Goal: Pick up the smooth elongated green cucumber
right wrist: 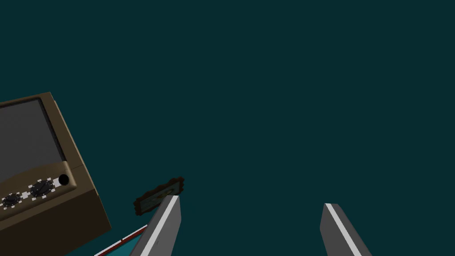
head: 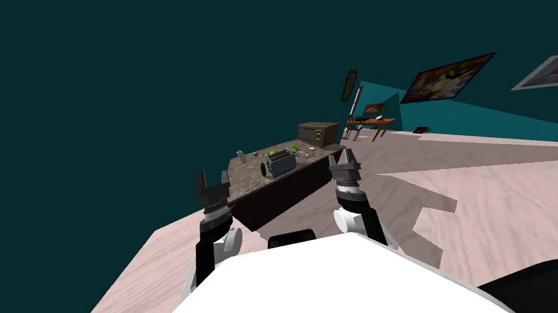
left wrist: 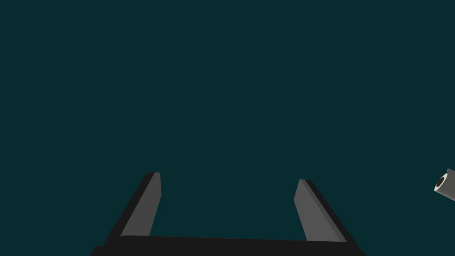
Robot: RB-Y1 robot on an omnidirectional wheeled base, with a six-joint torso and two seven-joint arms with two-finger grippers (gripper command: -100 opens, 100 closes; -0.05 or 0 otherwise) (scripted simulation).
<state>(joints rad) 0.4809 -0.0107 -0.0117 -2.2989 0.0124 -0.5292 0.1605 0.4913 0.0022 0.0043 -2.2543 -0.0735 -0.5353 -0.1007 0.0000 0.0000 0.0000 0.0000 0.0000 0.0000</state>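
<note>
Looming over the upper half of the head view is a dark teal wall (head: pixel 124 84), with a pale pinkish floor (head: pixel 516 199) running beneath it. Ahead stands a counter (head: pixel 254 185) with a mottled dark top. Its two near corners are covered by my raised grippers.

At the counter's far end sits a brown oven (head: pixel 319 133). The right wrist view shows it cut off at the edge, with two dials (right wrist: pixel 40 189) visible. A grey toaster (head: pixel 280 162) (going by its boxy shape) stands mid-counter. Just beside the toaster, on the side toward my left gripper, lies the cucumber (head: pixel 263 168). It is a small dark green shape seen end-on, its length hard to make out. Other specks on the top, some of them green, are too small to name.

The left gripper (head: pixel 212 174) (left wrist: pixel 229 177) is spread wide and holds nothing. The right gripper (head: pixel 345 159) (right wrist: pixel 251 201) is likewise released. Both are well short of the cucumber.
</note>
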